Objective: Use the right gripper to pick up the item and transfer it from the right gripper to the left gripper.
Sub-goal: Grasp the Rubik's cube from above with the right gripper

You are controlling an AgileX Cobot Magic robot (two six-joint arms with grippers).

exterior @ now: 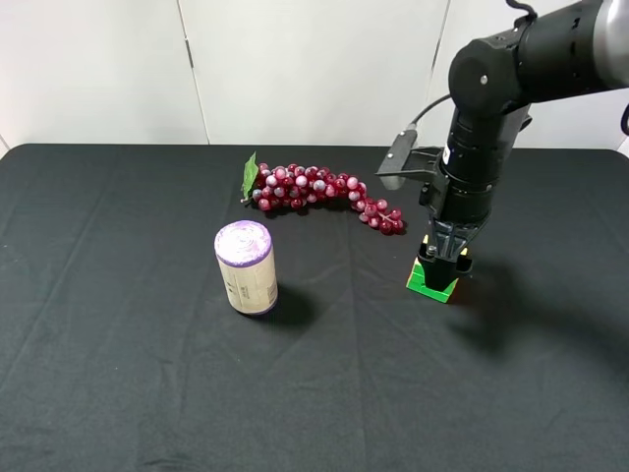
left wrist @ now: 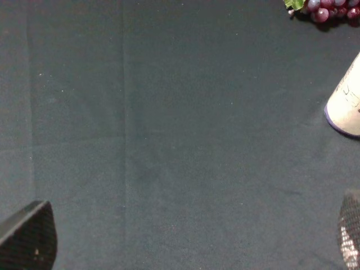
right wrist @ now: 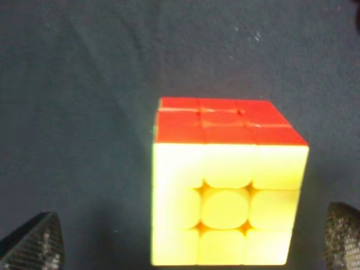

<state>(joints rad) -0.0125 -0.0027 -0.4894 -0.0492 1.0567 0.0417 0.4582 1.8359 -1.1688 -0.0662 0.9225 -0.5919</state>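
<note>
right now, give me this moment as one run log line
phase: pre-grasp | right gripper: open, above cube | left gripper: open, empty | cube: on cloth, not lifted

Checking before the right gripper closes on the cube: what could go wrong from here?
1. In the right wrist view the cube sits off-centre between the fingertips of the open right gripper; one may touch first and shove it.
2. The grapes end close beside the cube; a slide could reach them.
3. The cube is small, so a deep grip may leave the left gripper little to take.
</note>
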